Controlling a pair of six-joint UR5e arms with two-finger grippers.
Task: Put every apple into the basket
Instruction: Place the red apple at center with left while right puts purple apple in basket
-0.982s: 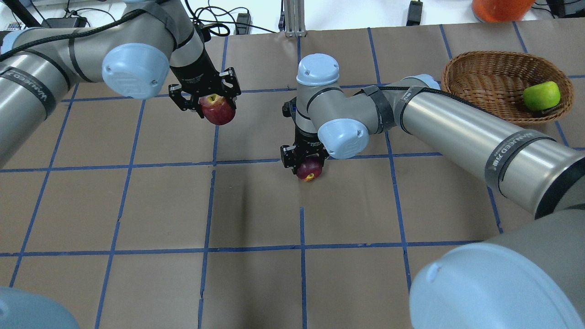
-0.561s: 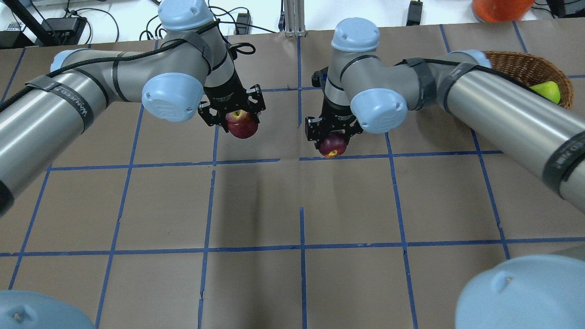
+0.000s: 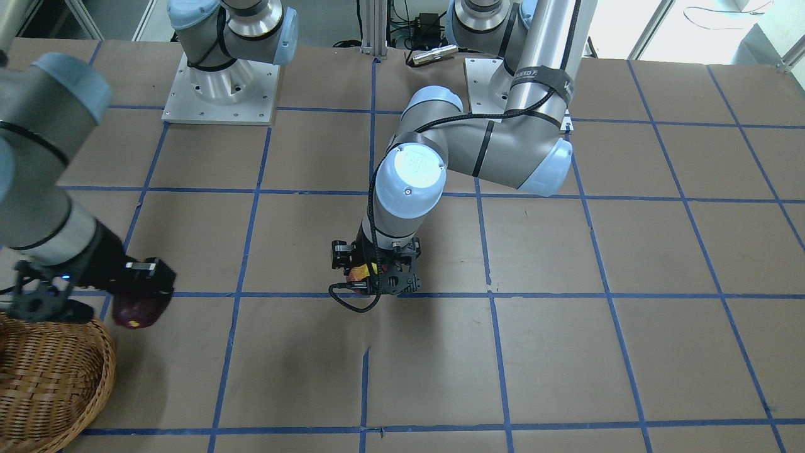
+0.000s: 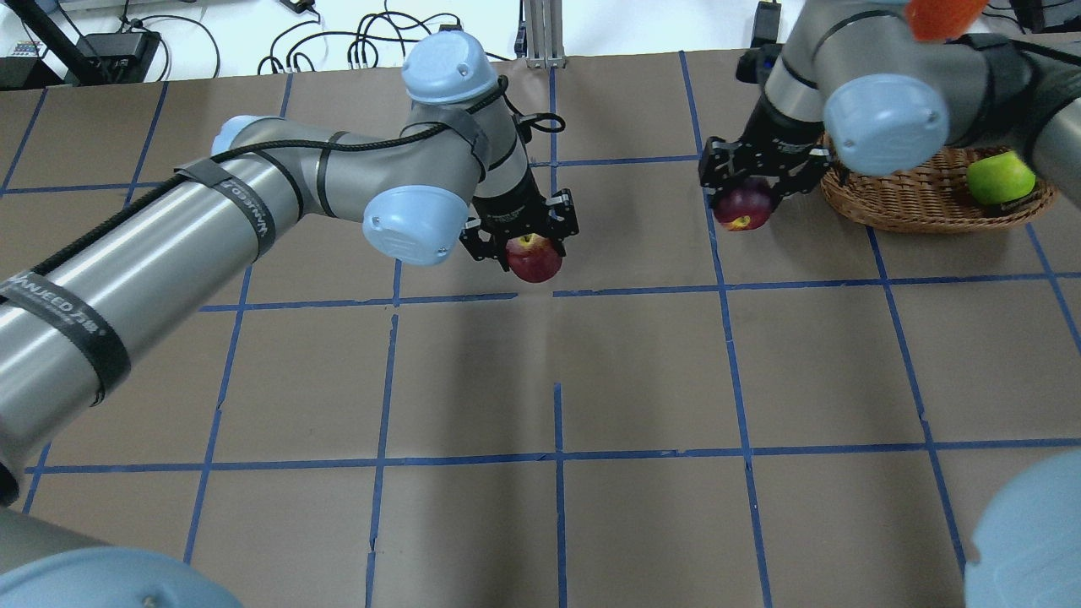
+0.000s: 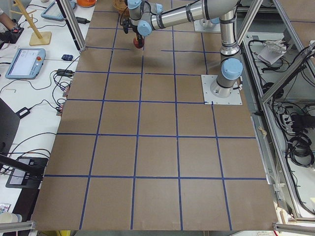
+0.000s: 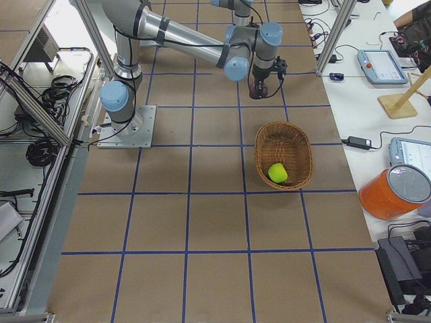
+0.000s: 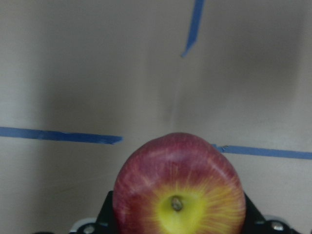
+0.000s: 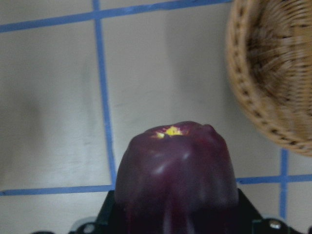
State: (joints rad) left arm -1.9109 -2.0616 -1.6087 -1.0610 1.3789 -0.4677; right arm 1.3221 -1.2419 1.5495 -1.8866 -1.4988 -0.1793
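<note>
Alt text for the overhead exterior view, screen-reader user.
Each arm holds an apple in its jaws above the brown paper-covered table: the left arm a red apple with a yellow stem patch near the centre, the right arm a dark maroon apple just outside the oval wicker basket, which holds a lime green apple.

a robotics lab: teach pendants [image 5: 24,63], cables [image 4: 363,42], tape-gridded table [image 4: 473,380].
</note>
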